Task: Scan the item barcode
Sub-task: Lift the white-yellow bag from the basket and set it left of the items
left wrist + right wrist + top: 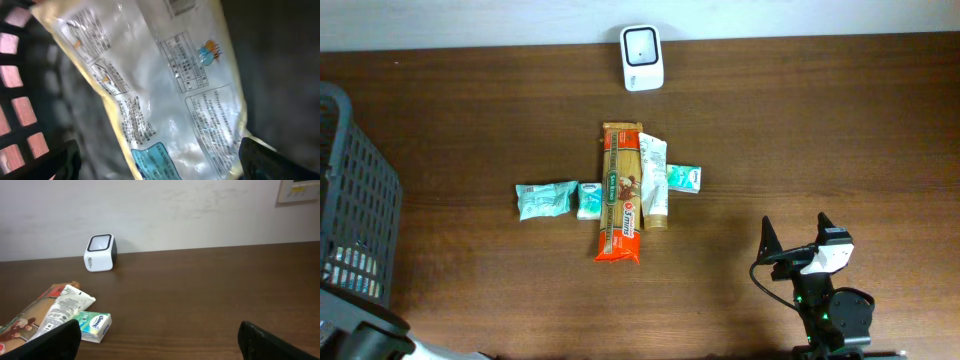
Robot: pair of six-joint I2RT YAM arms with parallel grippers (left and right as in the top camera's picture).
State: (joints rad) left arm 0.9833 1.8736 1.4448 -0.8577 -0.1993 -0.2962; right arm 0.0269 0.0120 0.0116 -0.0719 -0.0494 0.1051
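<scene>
On the table, well short of the scanner, lies the pasta packet; left claw spread over a clear packet in the basket, right claw spread, empty: pinch whichever you take by an edge, barcode left uncovered.

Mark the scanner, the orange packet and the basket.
scanner (641, 43): overhead view, on its top window.
orange packet (618, 215): overhead view, on the middle of its printed face.
basket (365, 195): overhead view, on its dark mesh side wall.
</scene>
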